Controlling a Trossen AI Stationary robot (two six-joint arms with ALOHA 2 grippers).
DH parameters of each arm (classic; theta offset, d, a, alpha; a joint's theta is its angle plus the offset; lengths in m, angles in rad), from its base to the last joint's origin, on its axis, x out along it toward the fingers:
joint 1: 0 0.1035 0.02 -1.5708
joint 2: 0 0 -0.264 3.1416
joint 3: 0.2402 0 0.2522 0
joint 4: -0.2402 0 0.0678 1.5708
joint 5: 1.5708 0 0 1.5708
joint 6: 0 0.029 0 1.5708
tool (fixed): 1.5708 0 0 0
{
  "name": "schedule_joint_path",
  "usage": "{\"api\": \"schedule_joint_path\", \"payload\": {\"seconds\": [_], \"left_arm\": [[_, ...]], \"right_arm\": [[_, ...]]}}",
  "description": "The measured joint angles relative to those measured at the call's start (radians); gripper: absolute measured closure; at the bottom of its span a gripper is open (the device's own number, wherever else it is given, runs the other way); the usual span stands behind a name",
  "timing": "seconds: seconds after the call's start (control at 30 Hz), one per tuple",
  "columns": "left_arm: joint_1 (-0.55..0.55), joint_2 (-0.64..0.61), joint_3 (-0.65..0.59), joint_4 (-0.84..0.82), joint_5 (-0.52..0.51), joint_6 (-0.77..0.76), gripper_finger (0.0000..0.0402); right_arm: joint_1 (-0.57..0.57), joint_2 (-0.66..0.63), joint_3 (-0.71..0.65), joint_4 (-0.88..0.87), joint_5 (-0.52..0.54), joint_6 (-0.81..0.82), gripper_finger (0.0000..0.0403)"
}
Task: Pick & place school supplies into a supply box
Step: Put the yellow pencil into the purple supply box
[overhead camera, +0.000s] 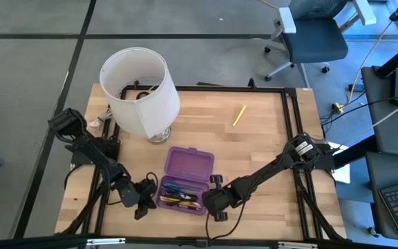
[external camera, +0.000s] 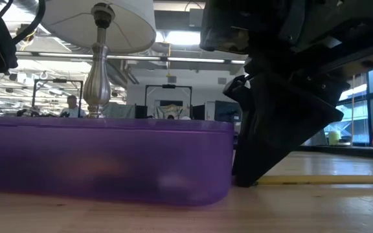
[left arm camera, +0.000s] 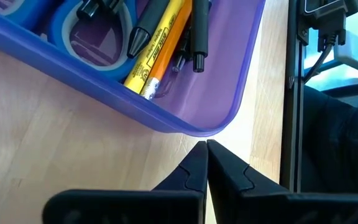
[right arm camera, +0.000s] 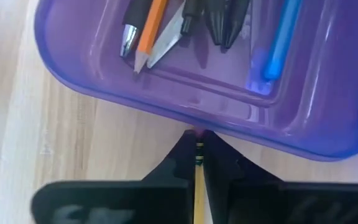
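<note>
Right pincer (right arm camera: 196,163) closed empty over a yellow pencil (right arm camera: 199,186), tip against the supply box (right arm camera: 185,115) wall; left pincer (left arm camera: 206,163) closed empty. Risked pushing the box, not clearing its rim.

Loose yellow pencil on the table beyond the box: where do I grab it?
Take the yellow pencil mid-shaft, straight down from above, jaws across its diagonal line. It lies flat on bare table, nothing beside it. The right gripper, by the supply box, is closed empty over a second pencil.
</note>
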Motion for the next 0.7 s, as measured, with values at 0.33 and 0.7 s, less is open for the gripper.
{"api": "schedule_joint_path", "payload": {"seconds": [0.33,0.7], "left_arm": [[0.000,-0.007,0.000,0.000,0.022,0.027,0.0396],[0.000,-0.050,0.000,-0.007,0.023,0.058,0.0398]], "right_arm": [[0.000,-0.001,-0.002,-0.004,-0.010,0.028,0.0385],[-0.006,-0.008,0.000,-0.048,-0.091,0.081,0.0372]]}}
